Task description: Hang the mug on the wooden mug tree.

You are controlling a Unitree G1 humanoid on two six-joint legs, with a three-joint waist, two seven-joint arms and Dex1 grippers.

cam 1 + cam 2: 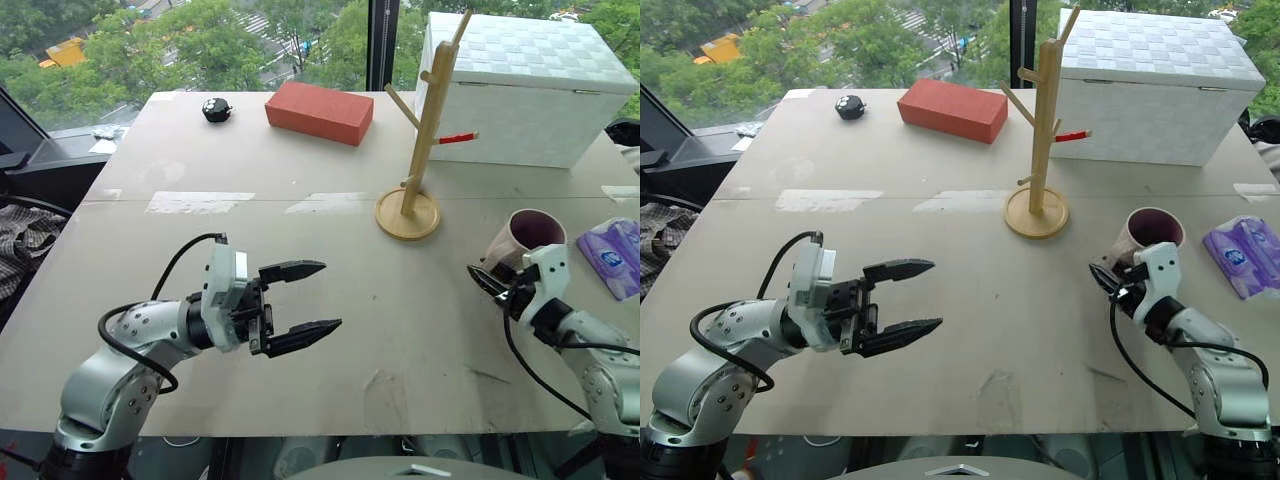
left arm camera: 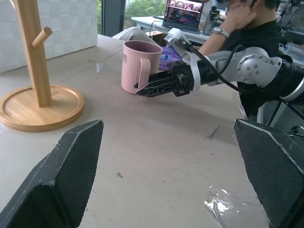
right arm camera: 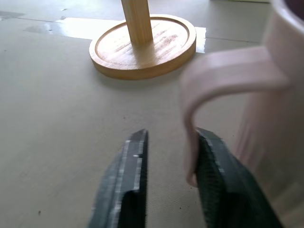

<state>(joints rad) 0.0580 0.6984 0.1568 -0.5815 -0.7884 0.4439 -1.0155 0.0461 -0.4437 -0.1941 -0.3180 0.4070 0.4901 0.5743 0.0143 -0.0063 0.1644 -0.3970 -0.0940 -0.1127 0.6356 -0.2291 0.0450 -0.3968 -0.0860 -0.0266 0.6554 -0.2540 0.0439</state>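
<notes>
By a window, on the grey table (image 1: 330, 330), the right gripper (image 3: 167, 156) is clenching at the mug (image 1: 525, 240) handle, lower right; the left gripper (image 1: 305, 305) is gaping empty. Next: lifting toward the mug tree (image 1: 425, 130), upper centre.

You're looking between the left gripper's (image 2: 173, 175) two black fingers (image 2: 61, 175), which stand wide apart. Beyond them the mug (image 2: 137, 66) stands upright on the table (image 2: 156, 156), its handle turned toward you. The right gripper (image 2: 142, 88) reaches in level, its fingertips at that handle (whether they pinch it, you can't tell). The wooden mug tree (image 2: 35, 71) stands apart from the mug, with a white quilted box (image 2: 61, 23) behind it. A seated person (image 2: 251, 23) and a laptop (image 2: 183, 12) sit past the table's edge.
</notes>
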